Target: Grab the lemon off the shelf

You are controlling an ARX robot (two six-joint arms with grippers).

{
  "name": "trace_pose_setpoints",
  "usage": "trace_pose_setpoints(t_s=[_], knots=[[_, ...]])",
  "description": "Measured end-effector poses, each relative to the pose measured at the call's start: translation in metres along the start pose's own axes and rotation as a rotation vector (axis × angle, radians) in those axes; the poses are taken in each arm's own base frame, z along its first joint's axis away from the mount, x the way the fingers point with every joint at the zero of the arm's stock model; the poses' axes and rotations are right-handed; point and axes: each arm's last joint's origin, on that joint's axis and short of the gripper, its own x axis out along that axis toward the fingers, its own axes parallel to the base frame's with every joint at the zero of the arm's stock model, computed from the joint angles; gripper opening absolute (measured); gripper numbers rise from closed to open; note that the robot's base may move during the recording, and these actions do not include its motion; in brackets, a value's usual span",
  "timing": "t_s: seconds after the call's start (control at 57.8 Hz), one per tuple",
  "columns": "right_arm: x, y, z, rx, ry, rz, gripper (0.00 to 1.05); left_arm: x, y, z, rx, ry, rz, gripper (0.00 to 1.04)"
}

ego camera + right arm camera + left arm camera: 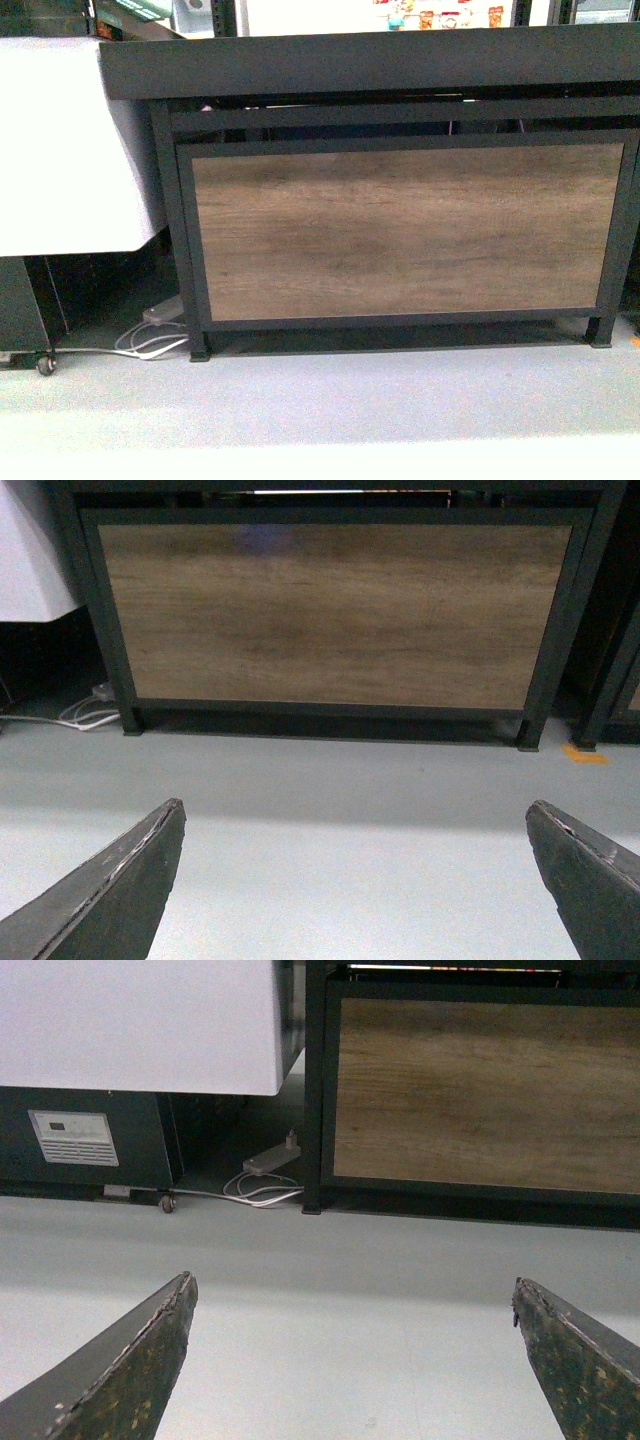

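Both the left tool (352, 1282) and the right tool (355, 805) are wide open, holding nothing. The shelf (400, 230) stands ahead, well apart.

We look across a pale grey floor (320, 400), smooth and brightly lit near us. At the left stands a white-bodied cabinet (60, 140) on a dark base with a caster wheel (45, 366). Beside it, white cables (150, 345) loop to a power strip (268, 1160). An orange mark (585, 755), possibly tape, lies on the floor. Far behind, we glimpse colourful packages (440, 15), too blurred to read.
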Motion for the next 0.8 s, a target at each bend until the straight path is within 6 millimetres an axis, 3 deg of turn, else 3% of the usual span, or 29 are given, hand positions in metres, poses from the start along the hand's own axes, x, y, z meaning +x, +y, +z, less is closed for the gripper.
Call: trace_pose_setpoints(t_s=[0.795], knots=[[0.0000, 0.0000, 0.0000, 0.000, 0.000, 0.000, 1.02, 0.0000, 0.0000, 0.0000, 0.000, 0.000, 0.000, 0.97]])
